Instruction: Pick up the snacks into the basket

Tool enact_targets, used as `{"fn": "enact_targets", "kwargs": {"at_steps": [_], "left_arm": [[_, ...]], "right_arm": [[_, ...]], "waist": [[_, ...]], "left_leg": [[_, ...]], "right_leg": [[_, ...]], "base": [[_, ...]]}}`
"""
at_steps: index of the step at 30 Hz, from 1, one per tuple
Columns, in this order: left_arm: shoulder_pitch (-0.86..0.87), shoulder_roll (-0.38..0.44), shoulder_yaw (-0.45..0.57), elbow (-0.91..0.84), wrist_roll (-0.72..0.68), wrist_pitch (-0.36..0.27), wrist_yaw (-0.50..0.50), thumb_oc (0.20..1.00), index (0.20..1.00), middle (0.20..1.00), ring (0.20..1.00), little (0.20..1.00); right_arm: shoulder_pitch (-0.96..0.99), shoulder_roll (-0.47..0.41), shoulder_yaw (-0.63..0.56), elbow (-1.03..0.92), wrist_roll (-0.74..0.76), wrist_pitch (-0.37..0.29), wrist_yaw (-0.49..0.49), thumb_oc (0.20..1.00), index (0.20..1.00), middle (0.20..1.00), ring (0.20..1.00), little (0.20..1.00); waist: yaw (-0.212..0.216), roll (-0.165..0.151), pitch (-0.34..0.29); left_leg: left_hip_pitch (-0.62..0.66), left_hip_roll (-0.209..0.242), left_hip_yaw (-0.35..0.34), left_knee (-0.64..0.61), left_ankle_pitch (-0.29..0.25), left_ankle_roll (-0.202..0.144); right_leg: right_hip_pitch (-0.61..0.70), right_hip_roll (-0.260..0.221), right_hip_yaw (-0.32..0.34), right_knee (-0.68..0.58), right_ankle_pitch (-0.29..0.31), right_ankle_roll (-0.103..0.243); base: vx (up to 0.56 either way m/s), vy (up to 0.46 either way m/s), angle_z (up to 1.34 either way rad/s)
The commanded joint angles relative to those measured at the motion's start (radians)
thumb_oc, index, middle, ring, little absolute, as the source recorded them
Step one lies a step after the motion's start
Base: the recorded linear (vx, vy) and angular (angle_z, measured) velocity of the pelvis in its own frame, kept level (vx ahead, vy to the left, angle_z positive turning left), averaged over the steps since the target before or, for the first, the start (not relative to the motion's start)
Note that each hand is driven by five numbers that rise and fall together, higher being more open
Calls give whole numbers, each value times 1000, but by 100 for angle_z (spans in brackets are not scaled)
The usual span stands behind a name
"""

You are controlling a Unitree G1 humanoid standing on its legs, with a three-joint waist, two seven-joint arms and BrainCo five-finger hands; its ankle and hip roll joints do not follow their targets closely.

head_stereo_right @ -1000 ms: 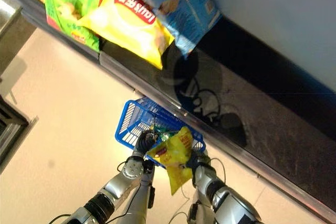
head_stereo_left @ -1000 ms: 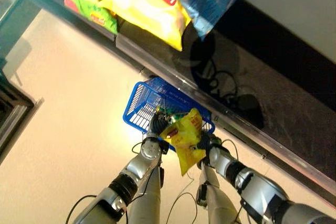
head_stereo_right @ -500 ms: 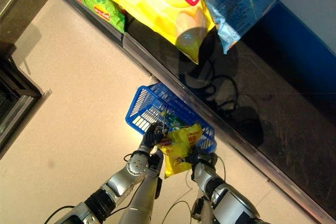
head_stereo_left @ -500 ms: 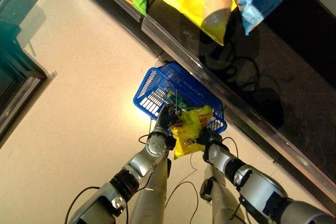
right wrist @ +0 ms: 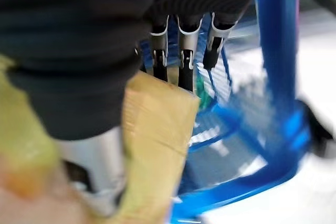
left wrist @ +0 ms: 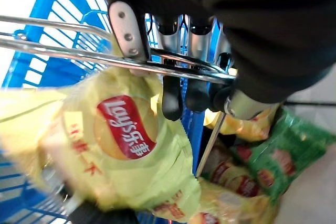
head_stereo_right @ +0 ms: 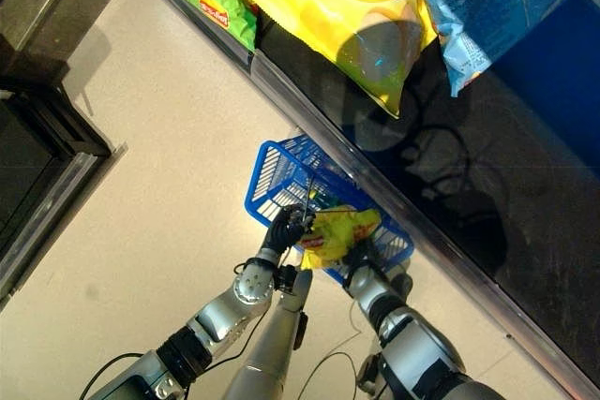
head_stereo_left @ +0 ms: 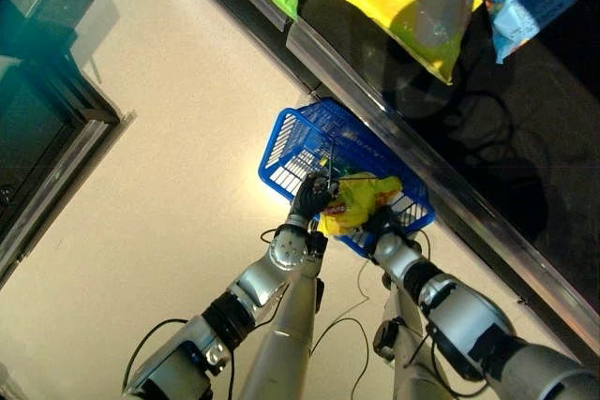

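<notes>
Over the open top of the blue plastic shopping basket [head_stereo_left: 309,138] on the pale floor [head_stereo_left: 178,185], the yellow crinkled foil snack bag with a red oval logo [head_stereo_left: 361,203] lies partly inside the rim, its lower end toward the robot seeming to reach past the near edge. The right hand [head_stereo_left: 382,224] has its fingers [right wrist: 185,56] opening wide at the bag's edge, letting it go, while the left hand [head_stereo_left: 312,196] is clenched round the basket's thin metal wire handle [left wrist: 63,51], fingers hooked over the wire. From here the likely trouble, as I judge it, is a release made too soon: with part of the bag over the near rim, it could tip out onto the floor, so the bag needs to go deeper. The raised wire handle crossing just above the bag may catch it. A pull from the left hand could tilt the basket, spilling what already lies inside: a green item. The bag looks puffed, light and wrinkled, glossy under the light. Above, a dark shelf [head_stereo_right: 309,110] carries large yellow, green and blue bags.
</notes>
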Motion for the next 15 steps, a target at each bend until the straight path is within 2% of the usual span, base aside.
{"fn": "enact_targets", "kwargs": {"at_steps": [1, 4, 5, 7, 9, 11, 14, 15], "left_arm": [[-39, -148, -76, -147, -74, -100, -27, 200, 200, 200, 200, 200], [-52, -153, -72, -159, -99, -103, -18, 200, 200, 200, 200, 200], [-44, -152, -70, -169, -109, -101, -13, 200, 200, 200, 200, 200], [-39, -148, -73, -176, -110, -100, -15, 200, 200, 200, 200, 200], [-36, -147, -74, -187, -120, -105, -15, 200, 200, 200, 200, 200], [-31, -140, -69, -193, -121, -100, -9, 200, 200, 200, 200, 200], [-23, -114, -78, -208, -115, -94, -26, 200, 200, 200, 200, 200], [-23, -114, -77, -208, -115, -94, -27, 200, 200, 200, 200, 200]], "right_arm": [[-128, -46, 40, -14, 11, -70, -56, 1000, 1000, 1000, 1000, 1000], [-139, -66, -27, -24, 115, -90, -68, 1000, 1000, 1000, 1000, 1000], [-129, -94, -38, -32, 125, -96, -99, 1000, 1000, 1000, 1000, 1000], [-131, -112, -19, -25, 81, -87, -114, 1000, 1000, 1000, 1000, 1000], [-134, -122, -42, -30, 99, -98, -110, 1000, 1000, 1000, 1000, 1000], [-118, -140, -115, -47, 211, -126, -126, 1000, 1000, 1000, 1000, 1000], [-114, -188, 29, -15, -44, -57, -144, 1000, 1000, 1000, 1000, 1000], [-115, -188, 30, -15, -45, -57, -144, 1000, 1000, 1000, 1000, 1000]], "waist": [[3, 89, -16], [0, 95, -16], [0, 97, -16], [1, 99, -16], [1, 105, -16], [-1, 107, -16], [4, 107, -16], [2, 107, -16]], "left_leg": [[33, 15, 88, -13, -73, -32], [18, 10, 84, -10, -70, -29], [27, 9, 86, -13, -76, -29], [26, 7, 85, -13, -76, -29], [22, 5, 83, -13, -77, -28], [25, 2, 82, -13, -80, -27], [18, 2, 84, -8, -77, -25], [18, 1, 84, -8, -77, -25]], "right_leg": [[-47, -60, 55, 58, 37, 43], [-61, -64, 57, 62, 39, 44], [-56, -67, 57, 64, 34, 46], [-58, -67, 56, 65, 35, 46], [-61, -70, 54, 67, 32, 47], [-61, -73, 56, 70, 30, 49], [-66, -75, 56, 73, 35, 49], [-66, -75, 56, 73, 35, 49]], "base": [[4, 57, 16], [-10, 46, 7], [-3, 46, 1], [0, 0, 0], [0, 0, 0], [-9, 17, 1], [-10, 14, 2], [-7, 8, 3]]}}
